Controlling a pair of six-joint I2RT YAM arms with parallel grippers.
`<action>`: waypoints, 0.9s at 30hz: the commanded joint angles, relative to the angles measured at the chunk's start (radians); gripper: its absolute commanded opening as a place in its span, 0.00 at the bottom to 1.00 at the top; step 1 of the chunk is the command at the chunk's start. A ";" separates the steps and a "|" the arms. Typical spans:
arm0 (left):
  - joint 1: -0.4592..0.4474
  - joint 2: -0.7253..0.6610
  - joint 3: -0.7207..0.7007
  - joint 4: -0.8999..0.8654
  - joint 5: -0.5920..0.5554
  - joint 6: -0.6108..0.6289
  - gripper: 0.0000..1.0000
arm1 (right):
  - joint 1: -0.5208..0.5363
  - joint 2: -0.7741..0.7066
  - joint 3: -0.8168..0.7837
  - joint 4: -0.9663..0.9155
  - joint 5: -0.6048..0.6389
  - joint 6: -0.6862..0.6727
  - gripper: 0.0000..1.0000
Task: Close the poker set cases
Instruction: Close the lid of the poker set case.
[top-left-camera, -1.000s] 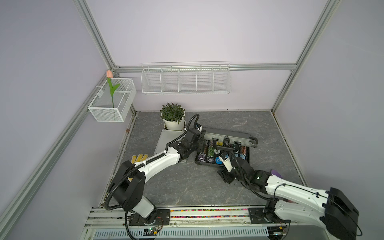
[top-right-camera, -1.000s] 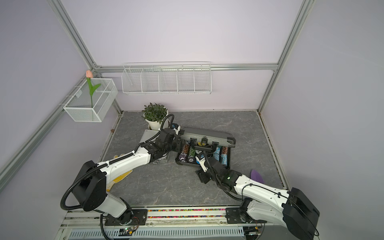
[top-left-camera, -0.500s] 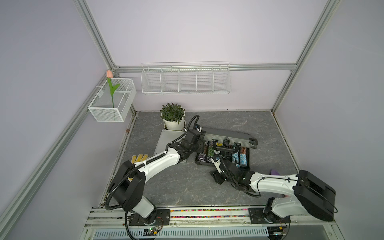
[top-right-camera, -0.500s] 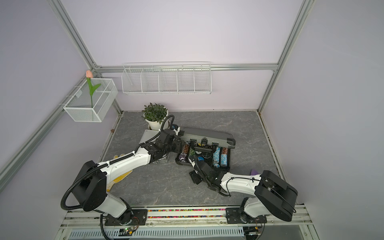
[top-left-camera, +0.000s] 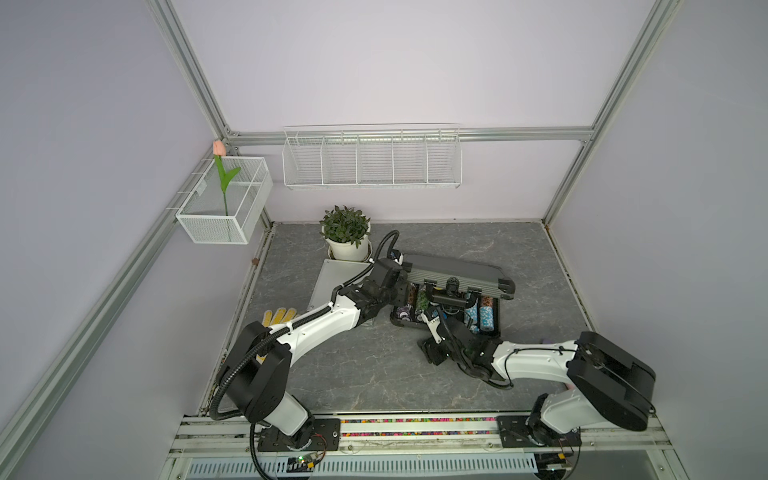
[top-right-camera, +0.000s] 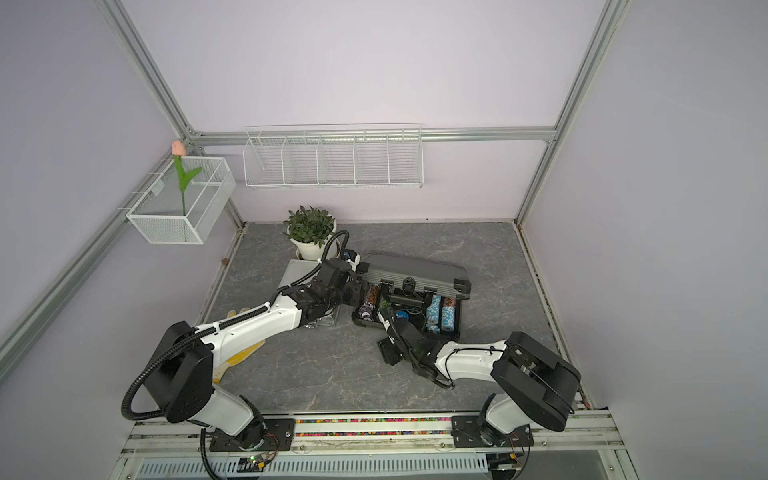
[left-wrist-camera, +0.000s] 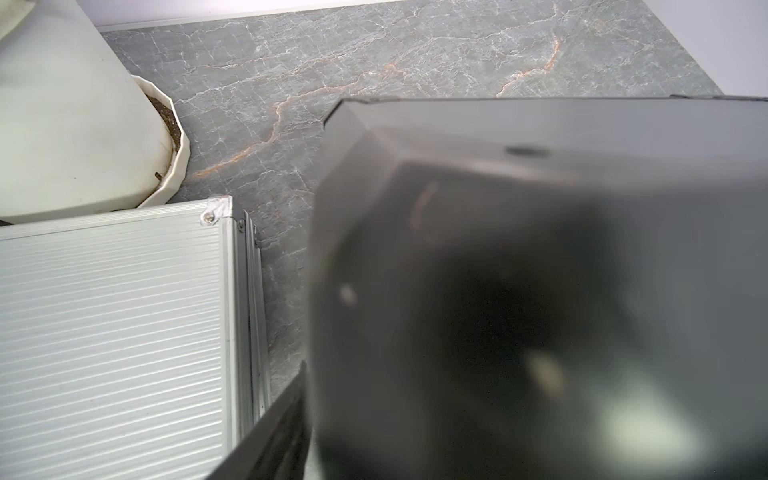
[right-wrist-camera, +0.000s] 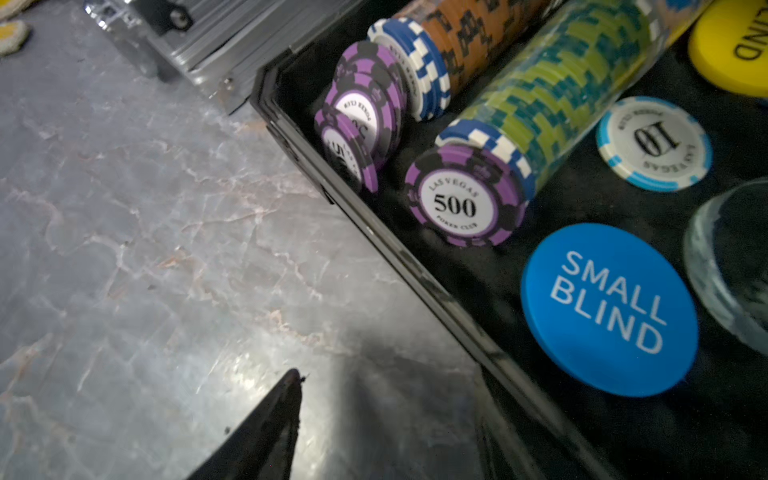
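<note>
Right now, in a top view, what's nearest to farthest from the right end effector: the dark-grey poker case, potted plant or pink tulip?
1. Dark-grey hinged poker case: front edge beside the right end effector.
2. Green potted plant, white pot: farther back, left.
3. Pink tulip: high in the left wall's white wire basket.

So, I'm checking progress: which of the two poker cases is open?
The larger dark-grey case with black corners: its lid stands raised above the poker chips. The small ribbed silver aluminium case lies shut.

The dark-grey hinged poker case (top-left-camera: 453, 274) is lying just ahead of the right gripper (top-left-camera: 430, 325); the ribbed silver aluminium case (top-left-camera: 334, 278) is sitting left of the left gripper (top-left-camera: 400, 269).
</note>
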 joint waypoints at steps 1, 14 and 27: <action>0.001 -0.010 0.009 0.028 -0.030 0.008 0.63 | -0.074 0.021 0.017 0.066 0.189 0.016 0.67; 0.000 0.060 0.040 0.044 -0.019 0.018 0.63 | -0.157 0.065 0.055 0.101 0.164 -0.033 0.68; 0.000 0.118 0.049 0.043 -0.008 0.032 0.63 | -0.169 0.042 0.064 0.057 0.134 -0.053 0.68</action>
